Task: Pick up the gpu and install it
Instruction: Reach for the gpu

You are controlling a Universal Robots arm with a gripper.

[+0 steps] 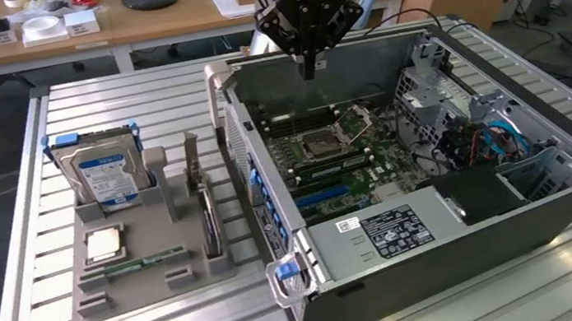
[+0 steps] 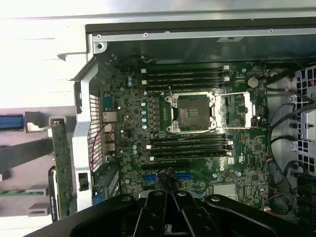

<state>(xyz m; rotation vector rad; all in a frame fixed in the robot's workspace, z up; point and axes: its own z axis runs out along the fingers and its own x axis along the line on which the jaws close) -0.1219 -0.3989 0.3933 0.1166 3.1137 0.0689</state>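
– Claw (image 1: 309, 68) black, fingers pressed together, empty, hanging over open dark-grey metal computer case (image 1: 442, 248), above green motherboard (image 1: 374, 157).
– And the gpu (image 1: 207, 221)?
– Dark green flat card, silvery bracket, upright on edge in grey plastic holder (image 1: 153, 286) on slatted metal worktop (image 1: 123, 99), just beside case, apart from claw.

Closed pincer (image 1: 307, 69) hovers over open computer case (image 1: 495, 237).
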